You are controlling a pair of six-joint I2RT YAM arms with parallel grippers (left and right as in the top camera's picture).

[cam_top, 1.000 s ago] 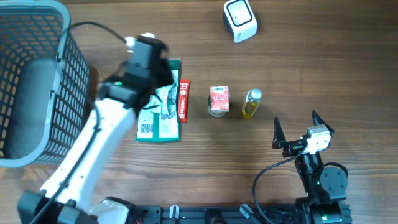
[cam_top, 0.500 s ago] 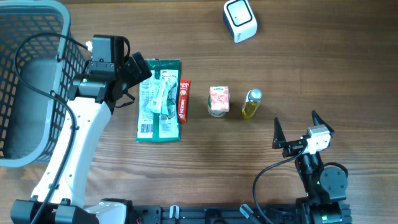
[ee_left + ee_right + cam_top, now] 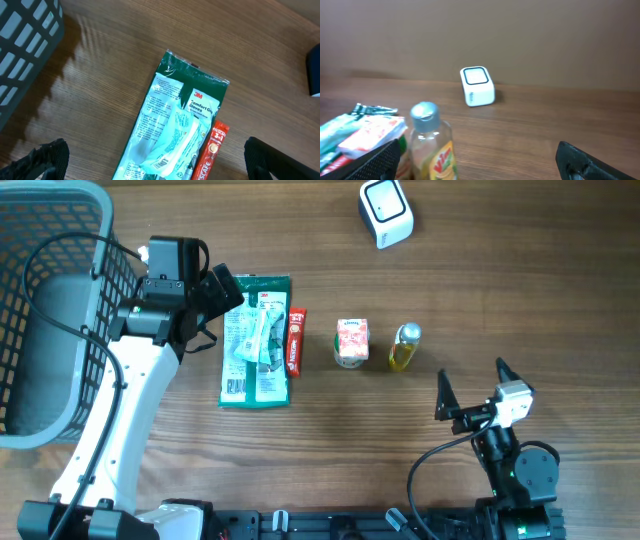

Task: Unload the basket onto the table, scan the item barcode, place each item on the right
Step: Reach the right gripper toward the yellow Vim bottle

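From overhead, the left pincer (image 3: 213,315) hovers with its jaws apart and empty, just left of the green glove packet (image 3: 255,345), which lies flat on the desk (image 3: 520,280). I take this packet to be the item to scan. A red sachet (image 3: 295,340) lies against its right edge, and a small carton (image 3: 351,342) and a yellow bottle (image 3: 404,347) stand further right. The row seems loosely set out, with some pieces touching or lying on others. The scanner (image 3: 386,212) sits at the far edge, well apart from the goods, and the basket (image 3: 108,260) on the left probably waits for scanned ones. The right pincer (image 3: 472,380) rests near the front edge, jaws apart, holding nothing

In the left wrist view the packet fills the space between the spread fingers, with a white barcode label (image 3: 160,162) facing up at its near end. That face would likely need turning toward the scanner

In the right wrist view the bottle stands close in front, with the scanner beyond it, upright on bare wood
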